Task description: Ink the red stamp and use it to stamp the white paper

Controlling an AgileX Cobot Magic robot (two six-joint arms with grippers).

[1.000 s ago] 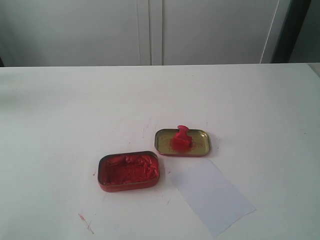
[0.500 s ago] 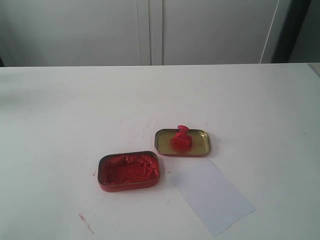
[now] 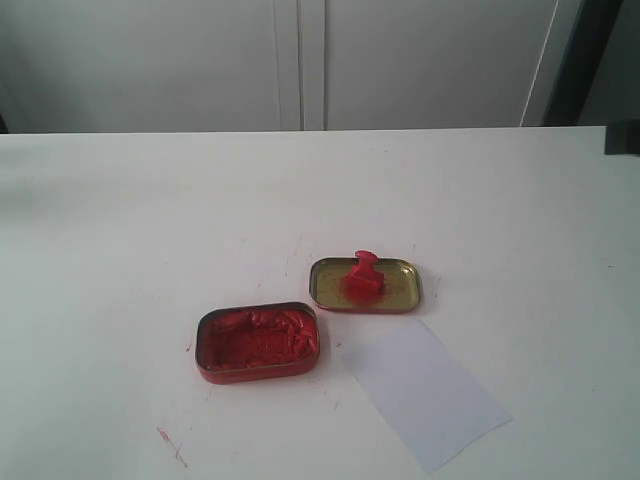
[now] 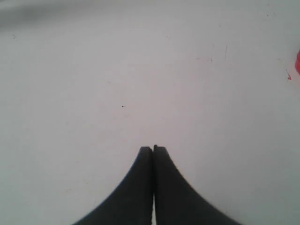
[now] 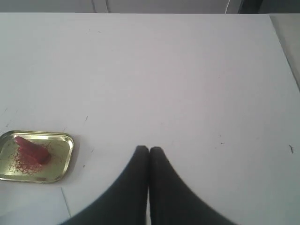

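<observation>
The red stamp (image 3: 365,276) is seen in the gold lid (image 3: 402,287), just beside the white paper (image 3: 425,392); whether it stands squarely cannot be told. The left gripper (image 4: 153,149) and right gripper (image 5: 149,150) are closed, nothing held. Unless the jaws are opened first, the stamp could be knocked over.

Left hand (image 4: 153,149), jaws together, over lightly speckled white tabletop (image 4: 117,70)

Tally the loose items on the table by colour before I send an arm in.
Red: 2 (red stamp, ink tin)
Gold: 1 (tin lid)
White: 1 (white paper)
Total: 4
</observation>
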